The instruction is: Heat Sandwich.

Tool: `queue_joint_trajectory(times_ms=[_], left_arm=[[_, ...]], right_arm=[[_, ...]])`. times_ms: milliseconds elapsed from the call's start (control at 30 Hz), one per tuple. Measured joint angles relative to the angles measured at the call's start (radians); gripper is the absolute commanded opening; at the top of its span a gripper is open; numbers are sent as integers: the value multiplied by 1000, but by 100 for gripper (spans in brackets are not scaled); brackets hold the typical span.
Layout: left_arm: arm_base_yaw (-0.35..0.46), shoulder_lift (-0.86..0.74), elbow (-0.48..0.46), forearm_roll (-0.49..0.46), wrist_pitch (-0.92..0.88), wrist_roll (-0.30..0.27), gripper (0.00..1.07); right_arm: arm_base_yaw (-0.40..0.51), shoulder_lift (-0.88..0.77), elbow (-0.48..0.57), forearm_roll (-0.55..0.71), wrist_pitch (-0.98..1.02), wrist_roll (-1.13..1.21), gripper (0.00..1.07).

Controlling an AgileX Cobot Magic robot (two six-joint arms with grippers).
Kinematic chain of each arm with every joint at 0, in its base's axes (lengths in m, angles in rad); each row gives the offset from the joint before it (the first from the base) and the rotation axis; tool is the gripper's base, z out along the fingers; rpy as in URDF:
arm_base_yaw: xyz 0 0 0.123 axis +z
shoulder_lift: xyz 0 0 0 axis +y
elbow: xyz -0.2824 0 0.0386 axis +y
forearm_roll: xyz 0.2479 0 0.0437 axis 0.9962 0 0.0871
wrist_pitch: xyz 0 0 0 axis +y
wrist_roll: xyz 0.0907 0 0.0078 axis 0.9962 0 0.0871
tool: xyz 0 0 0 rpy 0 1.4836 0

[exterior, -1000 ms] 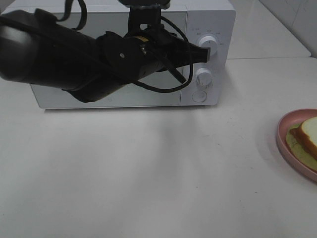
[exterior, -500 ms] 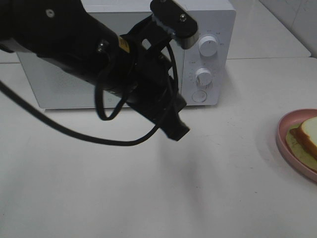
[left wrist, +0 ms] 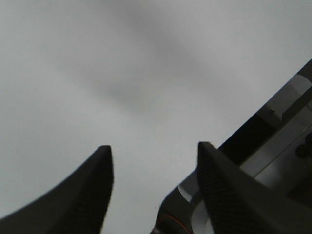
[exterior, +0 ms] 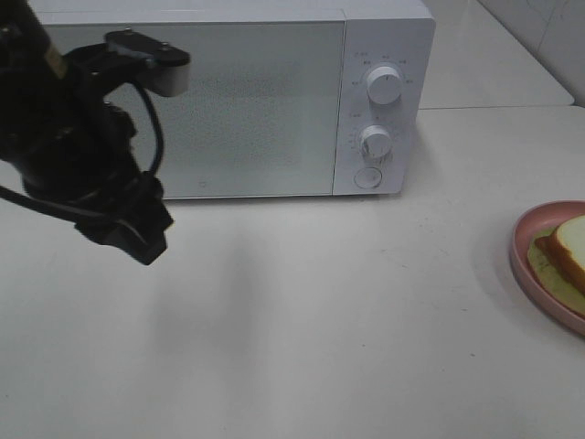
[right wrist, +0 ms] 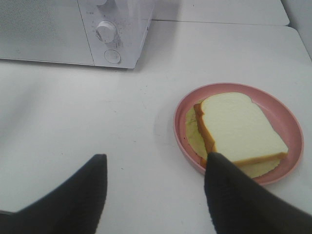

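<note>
**A:** Where does the sandwich (right wrist: 239, 129) sit?

**B:** It lies on a round pink plate (right wrist: 287, 119) at the right edge of the white table (exterior: 320, 311), well apart from the microwave (exterior: 384, 27). In the high view only a corner of the bread shows at the frame's border, with a strip of brown crust and pale green lettuce under it. The right wrist view shows it whole: a white slice on top, tan crust along the side, lettuce poking out beneath.

**A:** And the microwave?

**B:** It stands at the back of the table, door closed. Its panel carries an upper knob (exterior: 383, 83), a lower knob (exterior: 376, 143) and a round button (exterior: 367, 177) below them.

**A:** How does the left gripper (left wrist: 153, 151) stand?

**B:** Its two dark fingers are spread, with a clear gap between the tips and nothing in that gap. The wrist view looks past them at a pale grey surface and part of the arm's own metal frame. From above, the left arm (exterior: 82, 155) hangs over the table's left side, in front of the microwave's left end.

**A:** The right gripper (right wrist: 156, 163)?

**B:** Its fingers are parted wide and grip nothing. One fingertip (right wrist: 222, 168) overlaps the near rim of the plate in the wrist view; whether it touches the plate cannot be told. The other finger hangs over bare table. The right arm does not appear in the high view.
</note>
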Motion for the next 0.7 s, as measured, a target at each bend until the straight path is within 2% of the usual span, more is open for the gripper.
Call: queue_joint_trajectory(times_ms=[33,67,100,167,200,300,333,367,467,500,533,633,700], left_arm=[[0,0,0,0,0,0,66],[46,-13,0,8,59,-36,74],[72,-20,0,10,82,-49,76],[101,-29,0,10,102,-58,77],[156,-48,0,10,131,-67,77],[256,-77,3,10,174,-71,77],[256,-77,3,10,174,-71,77],[333,-102,19,12,192,-73,77],[438,-161,65,15,203,-74,77],[438,-161,65,15,203,-74,77],[499,-219,108,15,203,-74,77],[605,-357,220,15,201,-80,77],[627,-398,251,15,197,-89,77]], right_arm=[[0,0,0,0,0,0,58],[0,0,0,0,0,0,58],[0,0,0,0,0,0,58],[0,0,0,0,0,0,58],[0,0,0,0,0,0,58],[0,0,0,0,0,0,58],[0,0,0,0,0,0,58],[0,0,0,0,0,0,58],[0,0,0,0,0,0,58],[0,0,0,0,0,0,58],[0,0,0,0,0,0,58],[0,0,0,0,0,0,58],[0,0,0,0,0,0,58]])
